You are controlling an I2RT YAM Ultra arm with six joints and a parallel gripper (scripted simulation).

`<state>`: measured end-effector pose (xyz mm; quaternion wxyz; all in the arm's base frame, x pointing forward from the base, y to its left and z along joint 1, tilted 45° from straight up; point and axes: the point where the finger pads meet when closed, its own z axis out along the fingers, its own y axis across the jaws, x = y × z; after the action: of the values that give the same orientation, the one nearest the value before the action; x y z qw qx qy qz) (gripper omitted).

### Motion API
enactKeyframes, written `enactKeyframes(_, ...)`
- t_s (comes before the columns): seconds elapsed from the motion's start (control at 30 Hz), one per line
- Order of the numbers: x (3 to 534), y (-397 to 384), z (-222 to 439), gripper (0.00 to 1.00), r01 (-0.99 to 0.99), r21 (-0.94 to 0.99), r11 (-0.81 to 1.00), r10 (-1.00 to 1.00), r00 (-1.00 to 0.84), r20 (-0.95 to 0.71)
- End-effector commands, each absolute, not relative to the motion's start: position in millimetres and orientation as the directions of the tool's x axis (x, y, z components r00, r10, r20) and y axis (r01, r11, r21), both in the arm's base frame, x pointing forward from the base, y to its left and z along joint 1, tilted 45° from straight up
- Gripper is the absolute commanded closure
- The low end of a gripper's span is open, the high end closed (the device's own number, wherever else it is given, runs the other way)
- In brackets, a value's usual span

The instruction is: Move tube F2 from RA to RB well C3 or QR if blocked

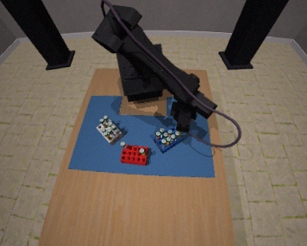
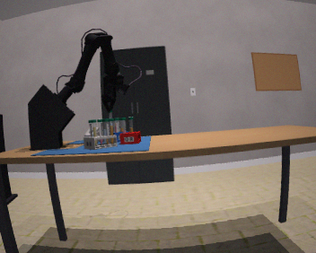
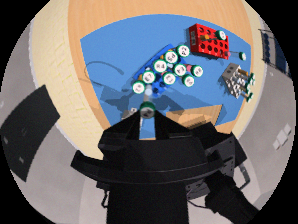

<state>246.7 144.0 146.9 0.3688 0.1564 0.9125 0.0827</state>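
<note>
Evidently, gripper (image 1: pixel 181 129) (image 2: pixel 109 111) (image 3: pixel 147 113) clamped on capped tube (image 2: pixel 110 115) (image 3: pixel 147 109), near blue rack's (image 1: pixel 164 150) (image 3: pixel 152 64) edge.

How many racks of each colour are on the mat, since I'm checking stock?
Blue rack: 1
White rack: 1
Red rack: 1
Total: 3
</note>
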Motion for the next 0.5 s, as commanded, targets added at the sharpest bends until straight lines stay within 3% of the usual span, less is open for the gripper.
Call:
enactKeyframes(0.0, 251, 147, 151, 1.0, 0.216, 0.285, 0.934, 0.354, -0.668, -0.654)
enactKeyframes(0.47, 250, 144, 138, 1.0, 0.219, 0.261, 0.94, 0.339, -0.683, -0.647)
